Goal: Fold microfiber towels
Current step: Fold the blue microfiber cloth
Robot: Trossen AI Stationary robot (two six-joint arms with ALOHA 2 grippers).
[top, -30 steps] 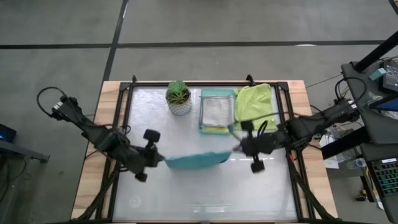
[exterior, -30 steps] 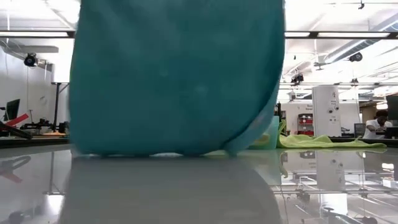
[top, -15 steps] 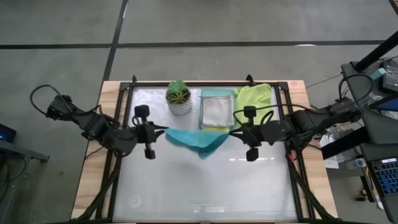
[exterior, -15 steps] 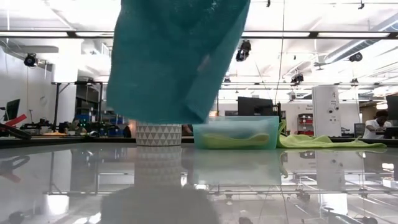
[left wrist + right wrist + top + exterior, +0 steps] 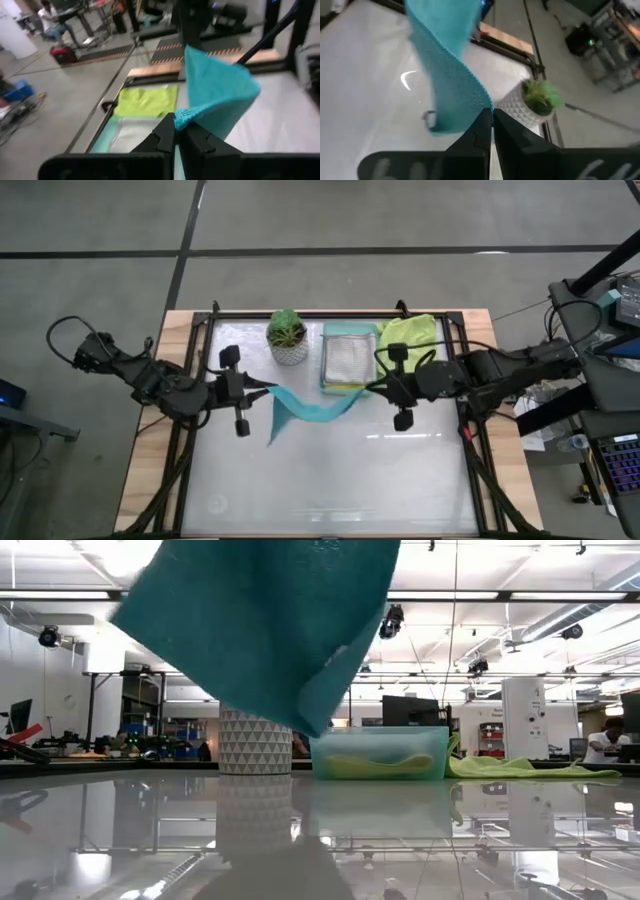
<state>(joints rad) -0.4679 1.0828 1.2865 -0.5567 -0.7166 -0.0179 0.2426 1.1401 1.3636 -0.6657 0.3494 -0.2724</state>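
Note:
A teal towel (image 5: 305,409) hangs in the air between my two grippers, above the middle of the table; it fills the upper part of the low view (image 5: 270,630). My left gripper (image 5: 262,388) is shut on its left top corner, my right gripper (image 5: 372,388) on its right top corner. A lime green towel (image 5: 410,342) lies flat at the far right. A pale grey towel (image 5: 349,356) lies on top in the mint-green tray (image 5: 327,365), a yellow one (image 5: 380,762) under it. No light blue towel shows. My left gripper pinches the towel's corner (image 5: 181,118) between its two fingers, coming level from the table's left. The towel hangs below, clear of the table. My right gripper pinches the opposite top corner (image 5: 486,104) between its two fingers, coming level from the table's right. The top edge sags slack between the grippers.
A small potted plant (image 5: 287,335) in a white patterned pot stands at the far side, left of the tray. The table's near half (image 5: 330,480) is bare glossy surface. A person sits far off in the room (image 5: 603,743).
Both grippers have risen and gone toward the table's far edge with the teal towel. Its lower edge, resting on the table a second ago, is lifted clear. The towel has swung and twisted, its lower corner now pointing toward the near left.

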